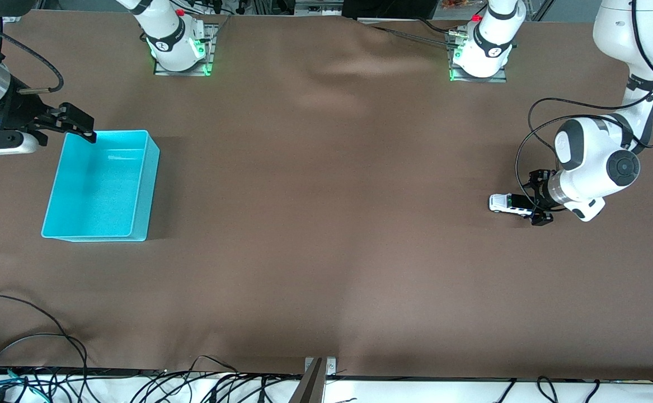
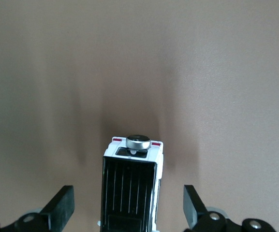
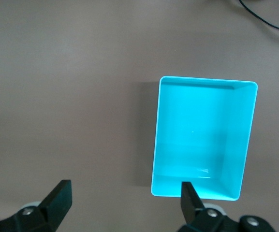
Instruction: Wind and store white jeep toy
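1. Two arms up on my screens, and only one is busy: the left end effector point(image 1: 530, 204) is down at the worktop point(image 1: 326, 252), middle right of the front view, toward the left arm's end.
2. The white jeep toy point(image 1: 510, 204) sits on the worktop right there, wheels down. In the left wrist view the white jeep toy point(image 2: 131, 191) lies lengthwise in the gap between my two fingers point(image 2: 62, 205), its black roof toward the camera.
3. Jaws are spread wide, with brown cloth showing on each side of the body. I have hold of nothing yet, and neither finger touches the toy.
4. A small silver knob point(image 2: 138, 141) sits at the toy's end away from the wrist. I take that for the winder, though I can't be sure.
5. My read: this is the approach-to-grasp step, winding not begun, storing a long way off.
6. Next move calls for closing squarely on the flanks, keeping the toy centred so it doesn't roll away.
7. The right end effector point(image 1: 74, 124) waits, opened wide and empty, over the rim of the turquoise bin point(image 1: 141, 184) at the upper left of the front view.
8. The right wrist view shows the turquoise bin point(image 3: 204, 140) with nothing in it.
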Available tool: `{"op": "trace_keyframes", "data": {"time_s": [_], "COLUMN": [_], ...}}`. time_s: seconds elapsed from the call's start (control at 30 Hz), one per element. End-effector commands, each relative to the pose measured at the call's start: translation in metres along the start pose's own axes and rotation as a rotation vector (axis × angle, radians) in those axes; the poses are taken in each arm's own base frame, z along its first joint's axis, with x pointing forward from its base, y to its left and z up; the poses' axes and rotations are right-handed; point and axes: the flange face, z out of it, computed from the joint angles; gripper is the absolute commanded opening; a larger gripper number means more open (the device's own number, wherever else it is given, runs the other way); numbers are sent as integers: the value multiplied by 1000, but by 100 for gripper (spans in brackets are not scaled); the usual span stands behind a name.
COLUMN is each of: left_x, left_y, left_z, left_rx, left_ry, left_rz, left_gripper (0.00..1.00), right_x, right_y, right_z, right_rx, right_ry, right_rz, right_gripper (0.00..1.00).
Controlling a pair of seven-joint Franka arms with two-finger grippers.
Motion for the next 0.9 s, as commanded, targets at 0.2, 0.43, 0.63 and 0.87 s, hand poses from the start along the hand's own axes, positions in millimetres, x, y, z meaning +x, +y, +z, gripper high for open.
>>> {"op": "trace_keyframes", "data": {"time_s": [0.2, 0.43, 0.63, 0.87], "left_x": [-14, -15, -16, -22], "left_y": [0, 0, 1, 5], "left_z": [11, 14, 10, -4], "left_rx": [11, 16, 12, -4], "left_ry": [-17, -16, -16, -11], "left_rz": [-3, -1, 1, -25], "left_gripper": [71, 48, 18, 16], "right_x": [-3, -3, -3, -3], "right_y": [-2, -3, -2, -3], "right_z": [-8, -9, -8, -9], "right_rx": [2, 4, 10, 12], "right_ry": [-2, 0, -2, 1], "right_rz": [3, 3, 4, 3], "right_gripper": [100, 100, 100, 100]}}
